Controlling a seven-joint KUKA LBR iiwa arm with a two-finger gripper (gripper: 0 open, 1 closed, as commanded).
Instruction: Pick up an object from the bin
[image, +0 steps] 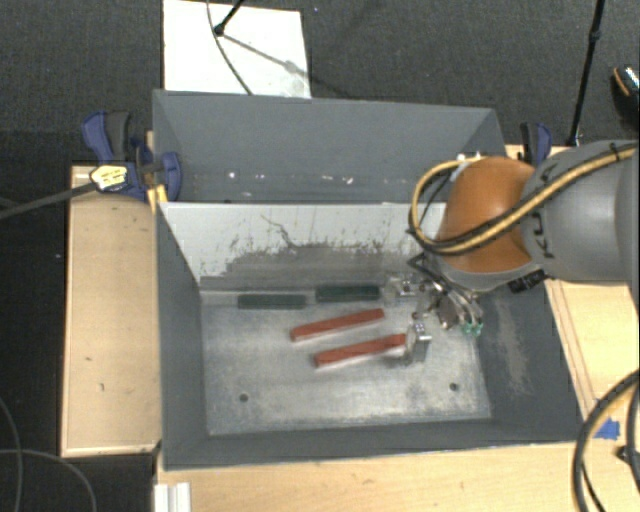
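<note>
Hovering at centre-right of the frame, the gripper (420, 338) sits at the right end of the lower red-brown bar (358, 352) on the bin (300, 405) floor. I cannot tell if it is released or clenched. The upper red-brown bar (338, 324) lies just above. I judge this the approach step. Next: confirm a grip on the bar's end, then lift straight up.

Not much room to see tbh. Further out from the bin (180, 330) it's mostly dark, speckled carpet-type floor (60, 60). The bin sits on a pale wooden surface (105, 330) that sticks out past its left and near edges. A black cable (50, 197) crosses the floor toward the bin's left rim, and a thinner cable (590, 60) runs down beyond its far right corner.
</note>
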